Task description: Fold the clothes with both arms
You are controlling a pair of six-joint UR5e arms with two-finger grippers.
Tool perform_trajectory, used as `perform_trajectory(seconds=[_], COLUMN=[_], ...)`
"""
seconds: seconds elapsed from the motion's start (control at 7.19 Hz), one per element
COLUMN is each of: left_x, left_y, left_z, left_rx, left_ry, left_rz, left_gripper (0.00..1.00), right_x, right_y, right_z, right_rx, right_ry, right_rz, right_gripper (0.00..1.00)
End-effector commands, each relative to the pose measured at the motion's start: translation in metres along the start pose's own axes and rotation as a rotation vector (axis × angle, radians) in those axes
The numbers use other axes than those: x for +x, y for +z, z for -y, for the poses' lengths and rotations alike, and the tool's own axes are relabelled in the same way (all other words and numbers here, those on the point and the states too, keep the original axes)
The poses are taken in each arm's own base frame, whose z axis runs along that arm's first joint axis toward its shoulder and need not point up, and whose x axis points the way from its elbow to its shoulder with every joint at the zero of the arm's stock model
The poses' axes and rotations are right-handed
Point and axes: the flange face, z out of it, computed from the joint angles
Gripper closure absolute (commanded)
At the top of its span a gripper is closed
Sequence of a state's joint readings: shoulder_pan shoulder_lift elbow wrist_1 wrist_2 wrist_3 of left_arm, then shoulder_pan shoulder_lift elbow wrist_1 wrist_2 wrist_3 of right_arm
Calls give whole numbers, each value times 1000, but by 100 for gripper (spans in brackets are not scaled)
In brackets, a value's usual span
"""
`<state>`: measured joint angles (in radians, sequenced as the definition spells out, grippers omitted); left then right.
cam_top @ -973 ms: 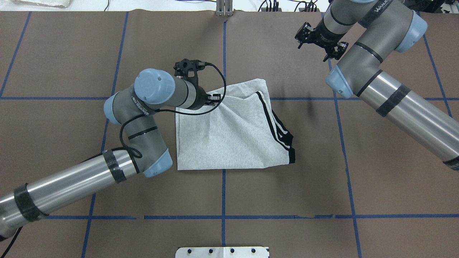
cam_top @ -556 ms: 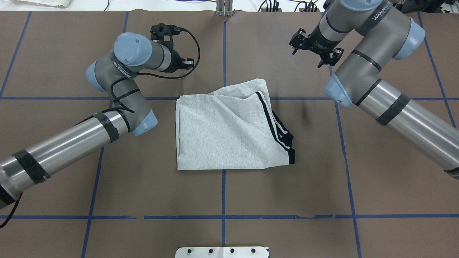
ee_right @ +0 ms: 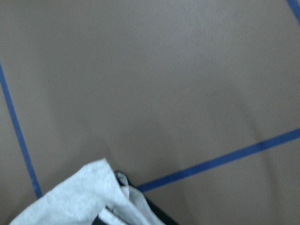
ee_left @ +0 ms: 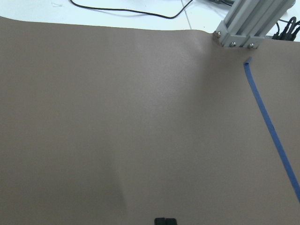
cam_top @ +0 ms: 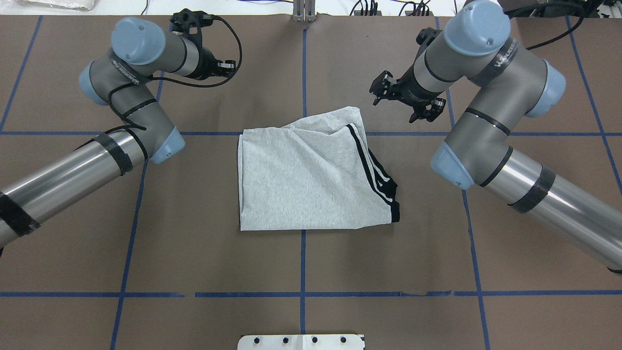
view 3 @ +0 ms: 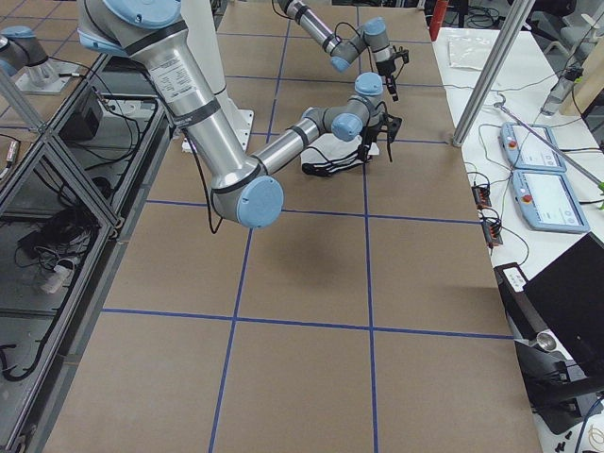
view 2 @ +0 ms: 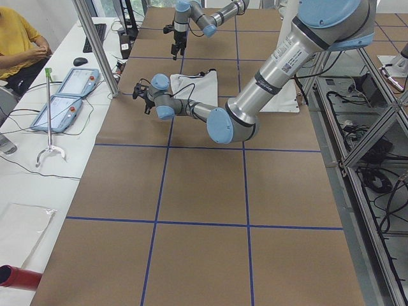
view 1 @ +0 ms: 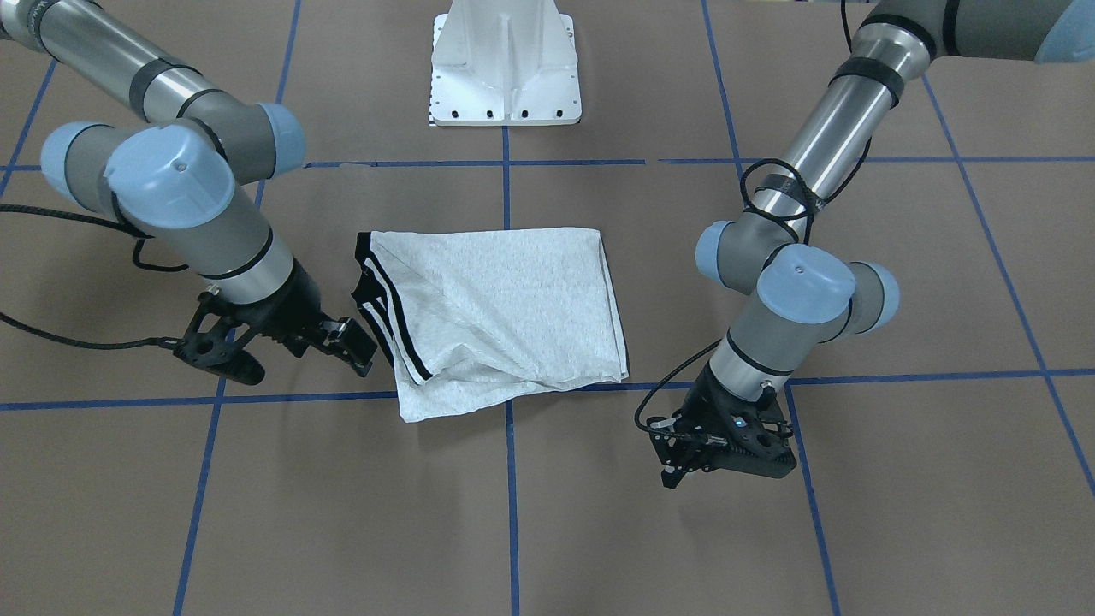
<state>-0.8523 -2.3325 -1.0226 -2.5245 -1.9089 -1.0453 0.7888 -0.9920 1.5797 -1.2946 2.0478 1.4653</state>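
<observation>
Left arm: bent; left gripper lower right in front view, opening unclear.
Right arm: bent; right gripper just beside T-shirt, opening unclear.

Lettering on the right arm seems to read "WANJEES"; that on the left arm is illegible.

Two high cameras look steeply down on the table from opposite long sides. Two distant ones look along it from either end. Two wrist cameras sit close above it; the right one shares the shirt with the others.
</observation>
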Motion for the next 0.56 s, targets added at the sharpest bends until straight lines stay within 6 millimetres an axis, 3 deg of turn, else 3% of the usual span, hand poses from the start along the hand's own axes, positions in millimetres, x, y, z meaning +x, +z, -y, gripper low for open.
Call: perform_trajectory(seconds=[0.0,0.14,0.42], left_x=[-11,-14,-19], left_y=[-41,-61,-82], left_z=[-14,-17,-27], left_rx=[-20,-21,-16], left_ry=[-7,-4,-2], left_rz=[-32,-60,-84], left_gripper=[100,100,100], right_x=[-33,-55,-63], right_y=[23,29,40], right_z=[-75,-99,-115], right_rx=[-24,-42,-28], right_ry=[-21,-40,0], right_rz=[18,28,18], right_gripper=[0,0,99])
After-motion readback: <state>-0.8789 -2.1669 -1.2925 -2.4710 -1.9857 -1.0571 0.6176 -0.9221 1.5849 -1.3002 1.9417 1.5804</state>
